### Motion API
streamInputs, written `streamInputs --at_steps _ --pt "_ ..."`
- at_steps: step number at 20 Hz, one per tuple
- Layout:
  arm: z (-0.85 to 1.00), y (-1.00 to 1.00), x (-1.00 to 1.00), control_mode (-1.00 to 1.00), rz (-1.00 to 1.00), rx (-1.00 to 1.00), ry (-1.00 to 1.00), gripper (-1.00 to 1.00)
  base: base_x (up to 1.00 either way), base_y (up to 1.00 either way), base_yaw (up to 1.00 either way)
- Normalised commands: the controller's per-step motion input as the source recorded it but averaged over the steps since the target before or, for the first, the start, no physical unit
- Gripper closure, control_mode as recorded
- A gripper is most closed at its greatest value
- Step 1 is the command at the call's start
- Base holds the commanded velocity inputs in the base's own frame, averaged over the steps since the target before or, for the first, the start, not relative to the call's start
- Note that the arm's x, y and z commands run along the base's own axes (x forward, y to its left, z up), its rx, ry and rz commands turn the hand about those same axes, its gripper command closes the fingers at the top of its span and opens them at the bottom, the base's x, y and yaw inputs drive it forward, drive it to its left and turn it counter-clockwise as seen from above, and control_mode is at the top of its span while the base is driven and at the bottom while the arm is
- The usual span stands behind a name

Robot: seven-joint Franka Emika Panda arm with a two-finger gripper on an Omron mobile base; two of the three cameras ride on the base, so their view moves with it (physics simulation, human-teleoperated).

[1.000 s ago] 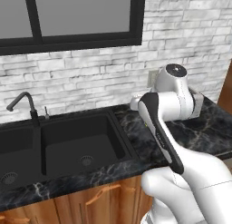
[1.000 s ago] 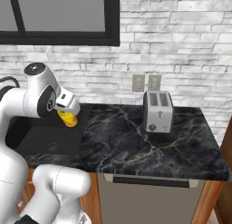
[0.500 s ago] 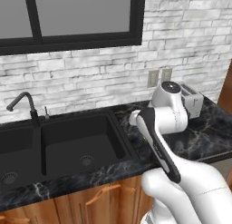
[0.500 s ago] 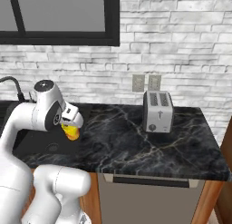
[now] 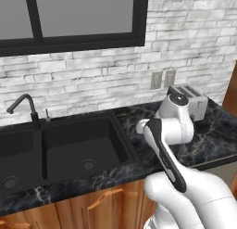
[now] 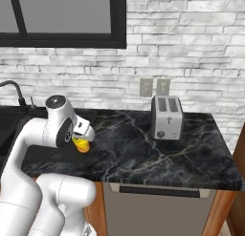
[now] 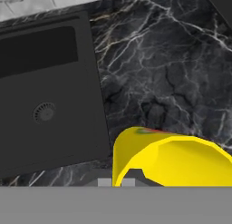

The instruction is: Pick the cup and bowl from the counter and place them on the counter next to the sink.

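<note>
Gripping the yellow cup (image 7: pixel 172 162) by its thin rim, the closed gripper (image 6: pixel 82 136) hung over the black marble counter (image 7: pixel 172 69) — sink basin (image 7: pixel 43 89) at nine o'clock; probably light, rigid, slick — a rim pinch suits it.

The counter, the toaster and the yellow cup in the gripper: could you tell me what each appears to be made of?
The counter looks like polished black marble: glossy, with thin white and tan veins. The toaster seems brushed metal, with a pale grey sheen and dark slots. The yellow cup, held in the shut gripper, looks like smooth plastic or glazed ceramic in bright, uneven colours; the render leaves that open.
</note>
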Motion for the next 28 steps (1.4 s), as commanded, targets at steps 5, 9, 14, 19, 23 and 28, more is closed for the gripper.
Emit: streamInputs --at_steps 5,9,14,19,23,28 --pt "-0.41 0.00 0.24 -1.00 0.03 0.00 0.01 1.00 0.00 0.00 0.00" --pt "-0.35 0.00 0.18 -1.00 0.04 0.00 0.00 1.00 0.00 0.00 0.00" --pt "-0.23 0.00 0.07 -1.00 0.03 0.00 0.00 1.00 0.00 0.00 0.00" --pt "-0.22 0.00 0.00 -1.00 0.01 0.00 0.00 1.00 0.00 0.00 0.00" --pt "-0.28 0.00 0.00 -1.00 0.01 0.00 0.00 1.00 0.00 0.00 0.00" --pt "-0.02 0.00 0.00 -1.00 0.00 0.00 0.00 1.00 0.00 0.00 0.00"
